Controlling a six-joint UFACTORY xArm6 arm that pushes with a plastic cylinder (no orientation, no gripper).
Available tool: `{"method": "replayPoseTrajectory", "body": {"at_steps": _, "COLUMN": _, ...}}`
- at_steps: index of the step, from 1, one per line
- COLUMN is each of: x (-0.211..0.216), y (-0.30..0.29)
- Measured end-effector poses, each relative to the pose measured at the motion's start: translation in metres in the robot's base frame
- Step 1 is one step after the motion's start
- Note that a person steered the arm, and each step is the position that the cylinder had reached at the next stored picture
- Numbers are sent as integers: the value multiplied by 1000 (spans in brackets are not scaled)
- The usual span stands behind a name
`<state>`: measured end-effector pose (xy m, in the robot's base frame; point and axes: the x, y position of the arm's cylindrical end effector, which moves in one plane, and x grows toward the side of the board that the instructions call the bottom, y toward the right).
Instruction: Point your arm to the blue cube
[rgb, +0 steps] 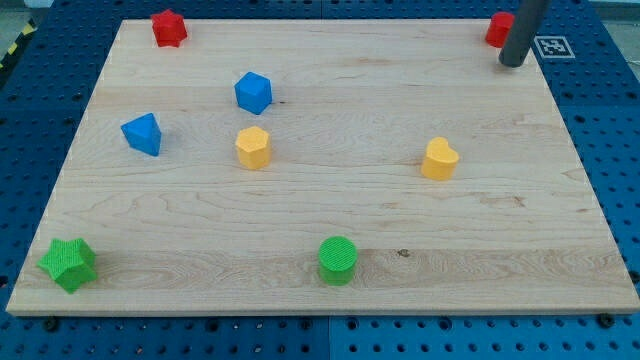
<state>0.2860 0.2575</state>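
Wooden board (330, 215): my tip (512, 63) top-right, far from blue cube (253, 92).

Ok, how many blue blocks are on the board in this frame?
2. The blue cube sits upper left of centre; a second blue block, a wedge-like shape, lies lower and further to the view's left. None looks hidden. My tip is far off, at the top right.
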Motion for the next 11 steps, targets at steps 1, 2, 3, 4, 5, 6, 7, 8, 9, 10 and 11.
{"method": "replayPoseTrajectory", "body": {"at_steps": 1, "x": 0, "y": -1}}
{"method": "replayPoseTrajectory", "body": {"at_steps": 2, "x": 0, "y": -1}}
{"method": "replayPoseTrajectory", "body": {"at_steps": 3, "x": 0, "y": -20}}
{"method": "replayPoseTrajectory", "body": {"at_steps": 4, "x": 11, "y": -33}}
{"method": "replayPoseTrajectory", "body": {"at_steps": 5, "x": 11, "y": -64}}
{"method": "replayPoseTrajectory", "body": {"at_steps": 6, "x": 11, "y": -86}}
{"method": "replayPoseTrajectory", "body": {"at_steps": 7, "x": 17, "y": -106}}
{"method": "replayPoseTrajectory", "body": {"at_steps": 8, "x": 26, "y": -145}}
{"method": "replayPoseTrajectory", "body": {"at_steps": 9, "x": 28, "y": -189}}
{"method": "replayPoseTrajectory", "body": {"at_steps": 10, "x": 28, "y": -238}}
{"method": "replayPoseTrajectory", "body": {"at_steps": 11, "x": 60, "y": -256}}
